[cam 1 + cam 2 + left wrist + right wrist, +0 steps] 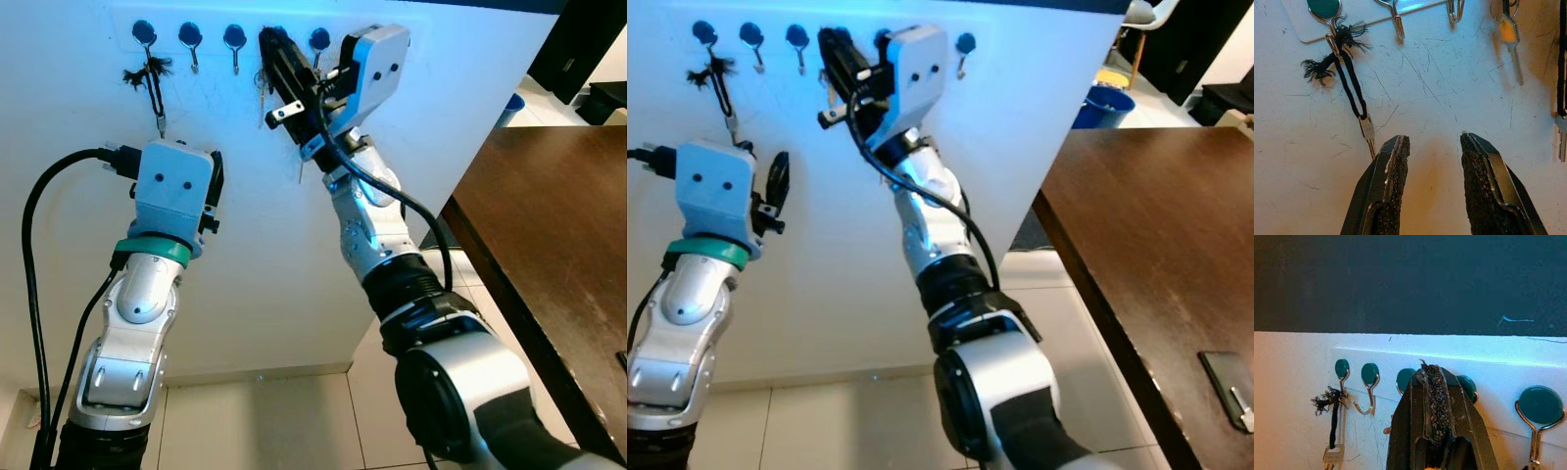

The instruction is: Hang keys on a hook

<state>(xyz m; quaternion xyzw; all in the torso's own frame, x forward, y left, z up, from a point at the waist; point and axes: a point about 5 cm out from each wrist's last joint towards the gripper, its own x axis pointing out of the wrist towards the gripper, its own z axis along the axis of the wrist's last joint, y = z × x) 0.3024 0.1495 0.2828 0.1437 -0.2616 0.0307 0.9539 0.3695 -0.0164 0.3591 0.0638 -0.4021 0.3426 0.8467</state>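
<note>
A white wall [245,294] is seen in the head views, with a row of teal-capped hooks [189,39] along its top. The right gripper [276,61] is raised to that row, its two black fingers pressed narrowly together at the fourth hook from the left. The left gripper [1431,147] is held lower, in front of the bare wall, its fingers set apart with nothing between them.

A key on a black cord [155,96] is hung from the leftmost hook; in the left wrist view it is shown just beyond the left gripper's fingertip [1397,147], apart from it. That same view also reveals an orange-headed key [1508,39] hanging from a ring further along the row, directly beneath the place where the right gripper is held. Whether this key is gripped by the right fingers cannot be told.

In the right wrist view the closed fingers [1436,406] are seen against the hook row. A dark wooden table [1156,225] is seen at the right. No legible writing is found.
</note>
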